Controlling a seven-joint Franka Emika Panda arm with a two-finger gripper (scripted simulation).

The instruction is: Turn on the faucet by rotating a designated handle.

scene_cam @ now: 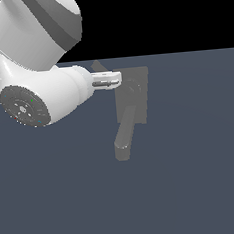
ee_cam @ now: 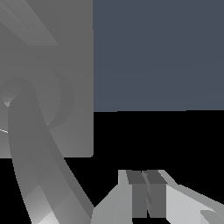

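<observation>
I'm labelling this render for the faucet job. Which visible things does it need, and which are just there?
Needed:
- faucet
- handle, the thin bar near the end effector

Just there:
- spout, thick and rounded, not the part to turn
- dark floor

Arm (scene_cam: 33, 51) enters from the upper corner at the exterior view's left, large and close to the camera. A thick white link with a grey band slopes down to a rounded joint, whose flat dark end cap (scene_cam: 24, 107) faces the camera.

From that joint the white wrist reaches toward the exterior view's right. Gripper (scene_cam: 116, 79) sits at its end, level, fingers pointing the same way. Fingers lie close together in this view; no clear gap shows.

In the wrist view the fingers (ee_cam: 131, 197) appear at the frame edge, pale outside with dark inner pads pressed side by side. Nothing is seen between them.
</observation>
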